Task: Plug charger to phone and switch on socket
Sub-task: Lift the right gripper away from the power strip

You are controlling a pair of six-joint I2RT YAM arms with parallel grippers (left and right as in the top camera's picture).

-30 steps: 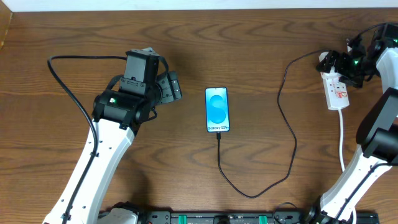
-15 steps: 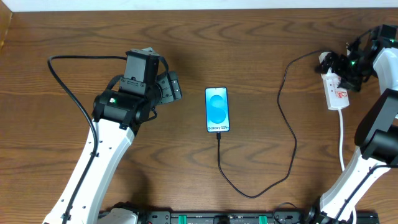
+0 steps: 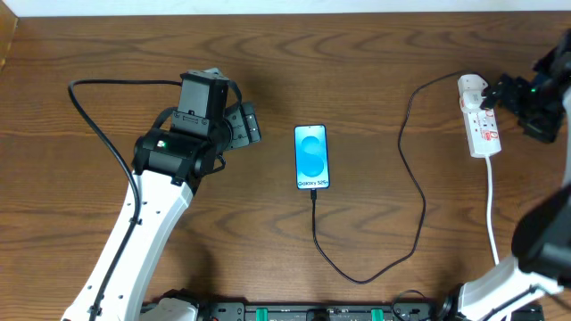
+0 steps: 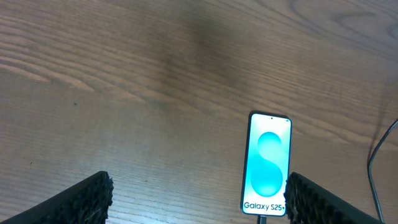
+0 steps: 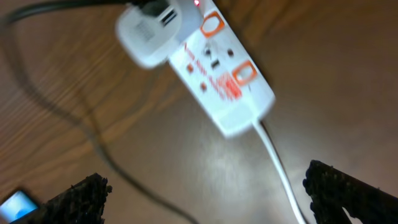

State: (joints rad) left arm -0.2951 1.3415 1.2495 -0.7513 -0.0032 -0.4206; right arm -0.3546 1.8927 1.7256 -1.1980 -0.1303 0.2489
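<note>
At the tabletop's far right edge, the right gripper (image 3: pixel 496 92) is backing off the socket (image 3: pixel 482 127), gaping and empty; the switching is probably finishing

- Looks like a robot lab or test bench.
- A white left arm (image 3: pixel 134 232) at 8 o'clock and a right arm (image 3: pixel 500 278) at 4 o'clock are based by a black rail (image 3: pixel 312 313) with green fittings at 6 o'clock.
- The wood-grain surface (image 3: pixel 268 53) carries a phone (image 3: pixel 311 157) at centre, a charger (image 3: pixel 415 178) and a socket (image 3: pixel 480 120) at 2 o'clock.
</note>
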